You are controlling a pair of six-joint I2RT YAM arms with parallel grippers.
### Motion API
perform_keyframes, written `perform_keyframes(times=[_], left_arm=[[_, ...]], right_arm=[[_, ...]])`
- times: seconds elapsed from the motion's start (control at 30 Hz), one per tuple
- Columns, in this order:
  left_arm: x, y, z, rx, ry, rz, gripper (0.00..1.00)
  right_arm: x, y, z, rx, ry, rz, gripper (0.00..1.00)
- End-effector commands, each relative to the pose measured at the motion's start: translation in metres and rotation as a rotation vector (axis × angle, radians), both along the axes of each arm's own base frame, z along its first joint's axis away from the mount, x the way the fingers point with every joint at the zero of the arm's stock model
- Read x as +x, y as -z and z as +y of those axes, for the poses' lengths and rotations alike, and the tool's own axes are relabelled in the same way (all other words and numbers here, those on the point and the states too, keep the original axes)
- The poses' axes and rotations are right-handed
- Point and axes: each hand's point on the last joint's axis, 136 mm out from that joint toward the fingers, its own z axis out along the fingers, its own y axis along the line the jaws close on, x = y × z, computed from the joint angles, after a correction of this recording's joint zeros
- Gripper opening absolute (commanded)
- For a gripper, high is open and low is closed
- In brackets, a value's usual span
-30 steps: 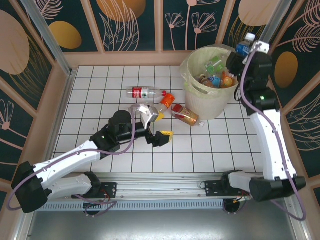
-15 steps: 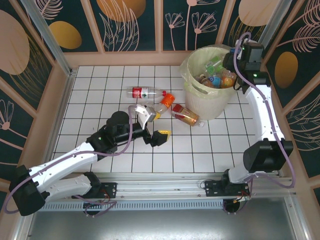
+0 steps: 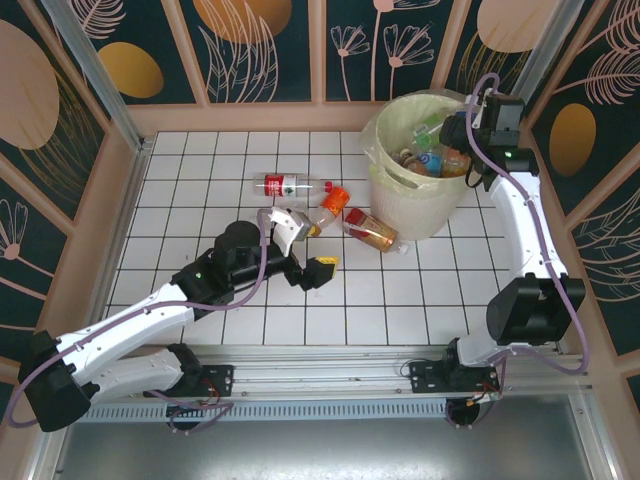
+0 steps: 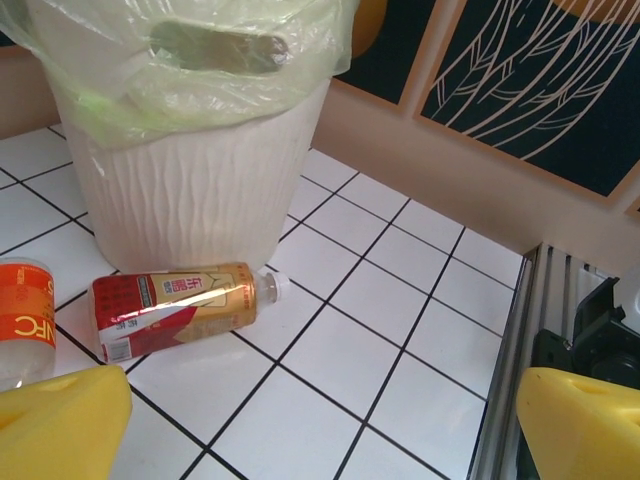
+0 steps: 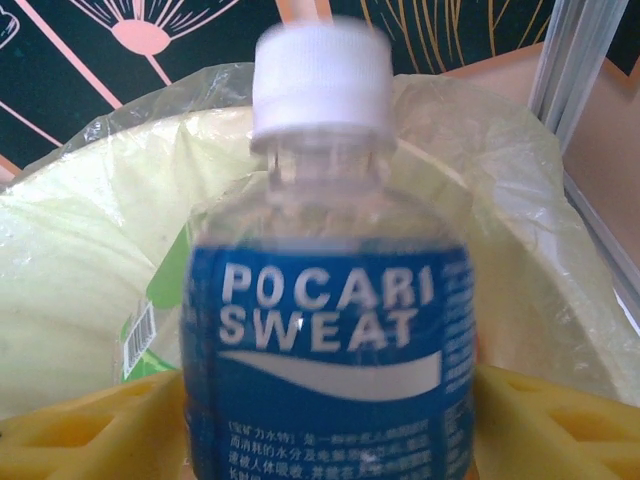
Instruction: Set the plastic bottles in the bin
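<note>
Over the bin (image 3: 420, 215), a pale-yellow bucket with a clear liner and several plastic bottles inside, hangs my right gripper (image 3: 452, 130). A clear bottle with a blue label (image 5: 325, 340) stands blurred between the yellow fingers (image 5: 560, 420), filling the gap; whether they still press on it is unclear. Three more bottles lie on the tiles: a clear one with a red label (image 3: 283, 184), an orange-capped one (image 3: 333, 203) and a gold-and-red one (image 3: 370, 231) beside the bin's foot. My left gripper (image 3: 305, 247) is open and holds nothing, a little short of the gold-and-red bottle (image 4: 175, 305).
The bin wall (image 4: 190, 180) rises just behind the gold-and-red bottle, and an orange-labelled bottle (image 4: 25, 320) lies at its left. The wooden pen wall (image 3: 260, 118) closes the back, and a metal rail (image 3: 330, 360) runs along the near edge.
My right arm swung down from above the bin's far rim to just over its mouth. Its fingers have spread and the blue-label bottle is now blurred. The left gripper barely moved.
</note>
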Motion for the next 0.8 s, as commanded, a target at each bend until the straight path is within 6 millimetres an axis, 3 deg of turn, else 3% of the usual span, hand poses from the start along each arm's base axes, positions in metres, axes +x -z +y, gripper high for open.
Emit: perform_keyframes(times=[0.0, 0.2, 0.37, 0.6, 0.77], left_arm=[[0.001, -0.015, 0.000, -0.017, -0.013, -0.019, 0.99], [0.004, -0.018, -0.002, -0.025, -0.021, -0.011, 0.99], [0.015, -0.016, 0.002, -0.015, -0.091, 0.007, 0.99], [0.039, -0.006, 0.008, 0.068, -0.211, 0.011, 0.99], [0.060, 0.008, 0.012, 0.143, -0.264, 0.026, 0.99]], right_arm=[[-0.011, -0.013, -0.009, 0.001, 0.035, -0.013, 0.74], [-0.017, -0.053, -0.011, -0.023, 0.032, -0.091, 0.77], [-0.033, -0.079, -0.001, -0.014, -0.024, -0.172, 0.77], [-0.085, -0.095, 0.037, 0.068, -0.226, -0.296, 0.78], [-0.131, -0.089, 0.069, 0.142, -0.406, -0.312, 0.78]])
